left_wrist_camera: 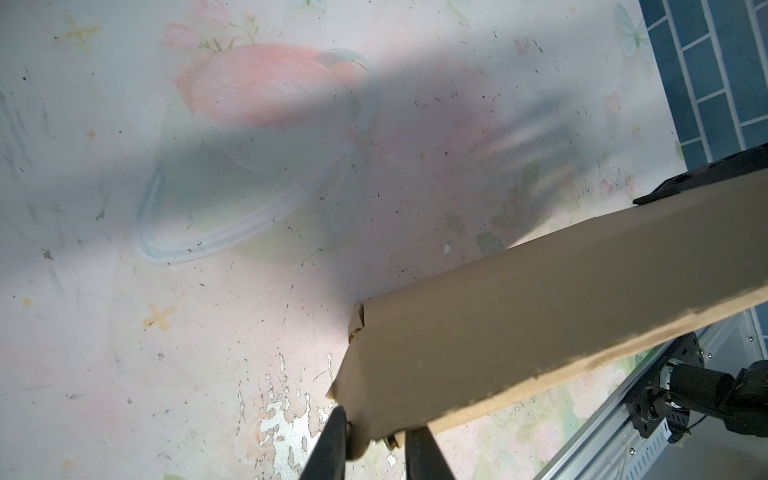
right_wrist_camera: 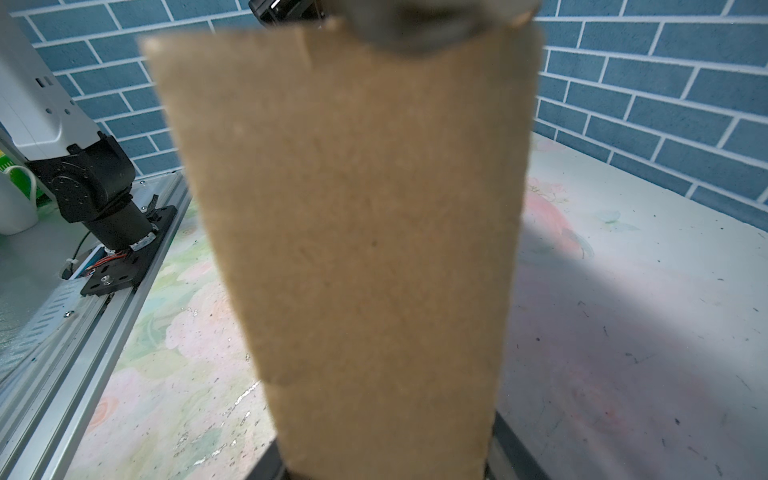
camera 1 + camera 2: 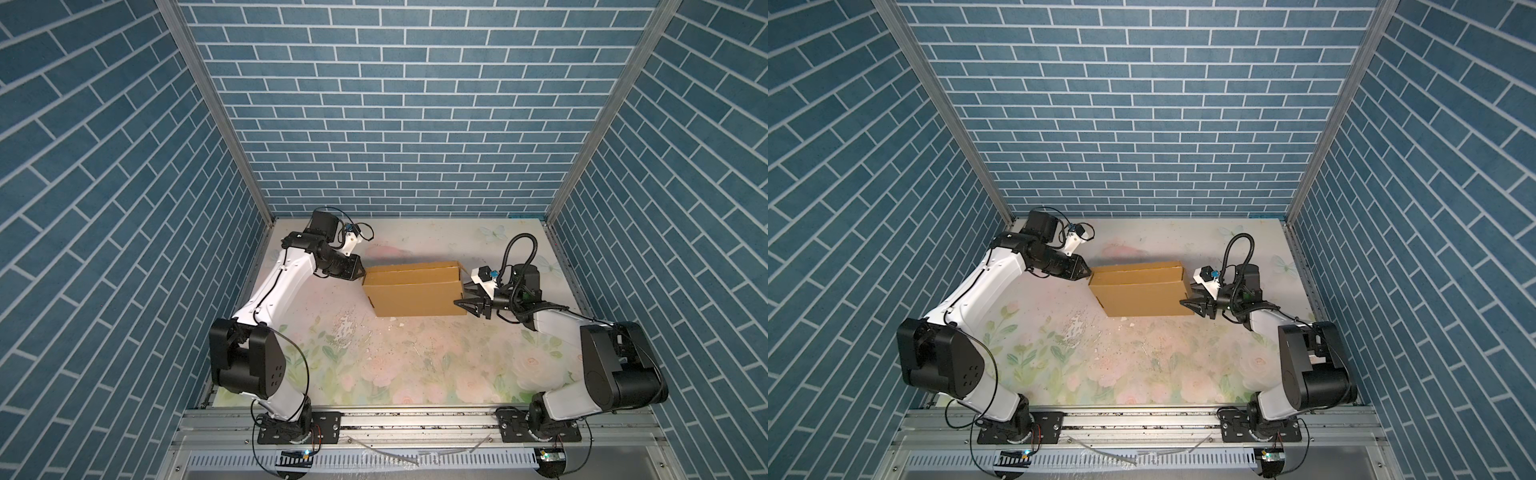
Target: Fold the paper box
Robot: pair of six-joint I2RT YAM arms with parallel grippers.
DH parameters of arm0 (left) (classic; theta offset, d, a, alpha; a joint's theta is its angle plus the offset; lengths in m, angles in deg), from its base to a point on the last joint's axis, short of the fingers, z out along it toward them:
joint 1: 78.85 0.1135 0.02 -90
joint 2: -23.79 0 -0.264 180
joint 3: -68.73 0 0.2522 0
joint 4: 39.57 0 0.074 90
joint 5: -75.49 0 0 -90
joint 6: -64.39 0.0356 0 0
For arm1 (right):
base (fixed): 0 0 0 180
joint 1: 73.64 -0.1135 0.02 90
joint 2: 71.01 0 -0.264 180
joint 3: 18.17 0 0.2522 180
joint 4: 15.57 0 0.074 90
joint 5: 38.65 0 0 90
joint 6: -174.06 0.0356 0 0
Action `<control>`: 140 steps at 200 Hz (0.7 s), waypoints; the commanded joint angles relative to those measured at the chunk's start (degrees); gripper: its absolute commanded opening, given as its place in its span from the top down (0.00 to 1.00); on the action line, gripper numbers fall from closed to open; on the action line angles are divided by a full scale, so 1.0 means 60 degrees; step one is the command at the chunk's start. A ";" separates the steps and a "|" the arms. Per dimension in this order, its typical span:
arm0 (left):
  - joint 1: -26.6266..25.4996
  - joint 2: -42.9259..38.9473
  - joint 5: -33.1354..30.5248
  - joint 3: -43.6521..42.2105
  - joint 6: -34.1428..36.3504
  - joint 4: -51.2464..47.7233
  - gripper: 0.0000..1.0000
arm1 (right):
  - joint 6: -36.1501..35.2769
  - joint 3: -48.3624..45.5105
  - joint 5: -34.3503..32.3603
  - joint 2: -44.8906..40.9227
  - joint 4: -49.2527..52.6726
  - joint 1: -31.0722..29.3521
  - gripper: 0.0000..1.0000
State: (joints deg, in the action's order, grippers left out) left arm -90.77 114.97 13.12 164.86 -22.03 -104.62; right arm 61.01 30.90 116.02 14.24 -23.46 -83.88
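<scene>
Right now I see the paper box (image 3: 415, 297) standing on the bench (image 3: 415, 374) between both arms. My left hand (image 3: 361, 273) is at its left corner, and my right hand (image 3: 463, 297) clamps its right end.

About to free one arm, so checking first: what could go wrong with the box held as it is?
The left gripper has yet to close on a corner of the paper box; it may slip off or crush it. The box appears to stand on a long edge on the table between both grippers, the right gripper at its other end; letting go could tip it.
</scene>
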 commanded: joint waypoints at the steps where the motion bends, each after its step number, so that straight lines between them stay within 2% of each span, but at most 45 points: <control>1: -0.0049 -0.0169 -0.0071 -0.0249 0.0186 -0.0311 0.72 | -0.0509 0.0327 -0.0066 -0.0147 0.0175 -0.0078 0.46; 57: -0.0049 -0.0145 -0.0368 -0.0285 0.0114 -0.0154 0.73 | -0.0505 0.0354 -0.0054 -0.0146 0.0204 -0.0077 0.46; 140: -0.0049 -0.0101 0.0043 0.0084 -0.0163 0.0019 0.76 | -0.0571 0.0344 -0.0084 -0.0146 0.0337 -0.0073 0.46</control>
State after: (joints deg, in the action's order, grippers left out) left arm -90.77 114.97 12.32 164.00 -22.60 -104.88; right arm 60.62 31.12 116.00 14.24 -22.98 -83.88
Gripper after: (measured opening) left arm 0.246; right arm 0.536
